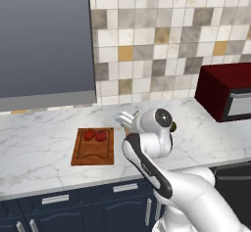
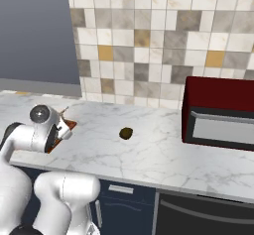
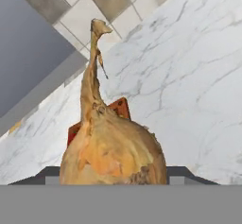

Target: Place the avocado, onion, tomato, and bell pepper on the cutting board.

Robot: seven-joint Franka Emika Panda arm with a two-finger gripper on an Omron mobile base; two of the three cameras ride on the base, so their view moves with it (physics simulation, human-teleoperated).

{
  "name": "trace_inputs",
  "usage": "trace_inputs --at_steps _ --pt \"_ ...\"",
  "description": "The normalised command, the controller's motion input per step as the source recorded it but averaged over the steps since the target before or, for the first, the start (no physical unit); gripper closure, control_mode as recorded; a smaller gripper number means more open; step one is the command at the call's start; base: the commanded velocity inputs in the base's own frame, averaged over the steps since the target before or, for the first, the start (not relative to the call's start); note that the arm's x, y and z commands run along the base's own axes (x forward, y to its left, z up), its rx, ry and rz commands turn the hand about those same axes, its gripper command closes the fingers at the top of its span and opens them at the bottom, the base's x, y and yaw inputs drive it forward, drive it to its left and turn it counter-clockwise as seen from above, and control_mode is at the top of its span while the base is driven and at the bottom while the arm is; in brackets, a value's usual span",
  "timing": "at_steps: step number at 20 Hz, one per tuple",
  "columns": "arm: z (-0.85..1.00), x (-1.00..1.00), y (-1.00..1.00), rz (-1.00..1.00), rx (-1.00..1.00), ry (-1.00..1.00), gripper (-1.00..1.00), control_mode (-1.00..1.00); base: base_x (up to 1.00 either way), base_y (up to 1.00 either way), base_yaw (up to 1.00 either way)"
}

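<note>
The hand view has the tan onion (image 3: 113,154) close up, its thin stem pointing up, with my gripper (image 3: 113,176) shut on it. Behind it peeks a corner of the reddish-brown cutting board (image 3: 120,107). From the left base, the cutting board (image 1: 92,152) lies on the counter with two red items on its far end (image 1: 89,135) (image 1: 101,136), the tomato and bell pepper; I cannot tell which is which. My gripper (image 1: 126,119) hovers just right of the board. The dark avocado (image 2: 126,133) rests on the counter further right, apart from the board.
A dark red microwave (image 2: 219,112) stands on the counter at the right, against the tiled wall. A grey panel (image 1: 46,40) hangs over the counter's back left. The marble counter's front edge (image 1: 73,184) runs above dark cabinet drawers.
</note>
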Motion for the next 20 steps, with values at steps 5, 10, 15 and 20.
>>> trace_inputs --at_steps 5,10,15,20 --pt "0.57 0.11 0.97 0.06 0.0 0.08 1.0 -1.0 0.0 0.0 0.0" --pt "0.66 0.0 0.43 0.12 -0.08 0.2 1.0 -1.0 0.0 0.0 0.0" --pt "-0.06 -0.09 0.04 0.0 0.0 0.01 1.0 -1.0 0.0 0.0 0.0" --pt "-0.32 -0.31 0.46 0.0 0.0 0.03 1.0 -1.0 0.0 0.0 0.0"
